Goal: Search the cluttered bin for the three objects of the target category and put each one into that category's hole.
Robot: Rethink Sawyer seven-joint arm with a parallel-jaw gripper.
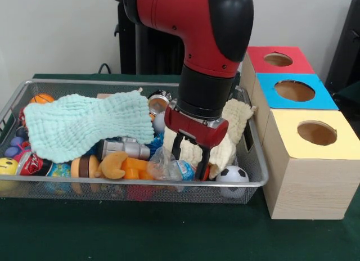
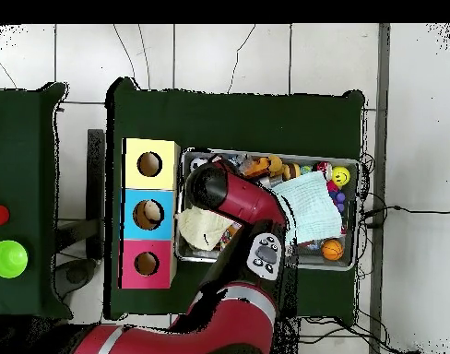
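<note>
I see the green worktop (image 1: 169,233) carrying the wire bin (image 1: 247,171) and, just beside it, three wooden boxes with holes: yellow (image 1: 309,160), blue (image 1: 293,91), red (image 1: 278,59). My arm (image 1: 197,25) reaches down into the bin's box-side end. A mint cloth (image 1: 84,126) lies over the clutter at the other end. The end effector (image 1: 193,160) is released, fingers spread at a clear plastic bottle. A small soccer ball (image 1: 232,175) sits in the front corner.
</note>
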